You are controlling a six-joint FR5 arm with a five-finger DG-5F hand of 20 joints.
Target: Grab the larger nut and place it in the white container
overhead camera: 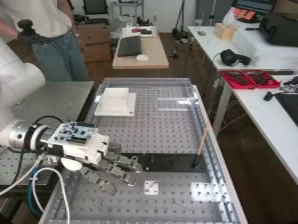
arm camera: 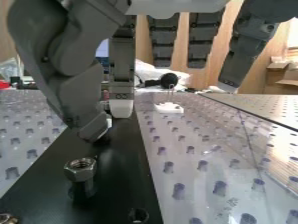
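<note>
my hand (overhead camera: 121, 173) is wide and empty near the black strip (arm camera: 123, 175), its straight fingers likely leaving room to straddle the nut (arm camera: 80, 170) there, which i take for the larger, while the white container (overhead camera: 116, 102) waits well apart to receive it.

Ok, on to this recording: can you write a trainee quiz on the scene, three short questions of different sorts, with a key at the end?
1. True or false: the hand is directly above the white container.

2. In the wrist view, what does the nut close to the thumb stand over?
a) a red tray
b) the black strip
c) the white container

3. Fill in the blank with "a nut" or "nothing": the hand's fingers are holding ____.

Key: 1 false; 2 b; 3 nothing
</note>
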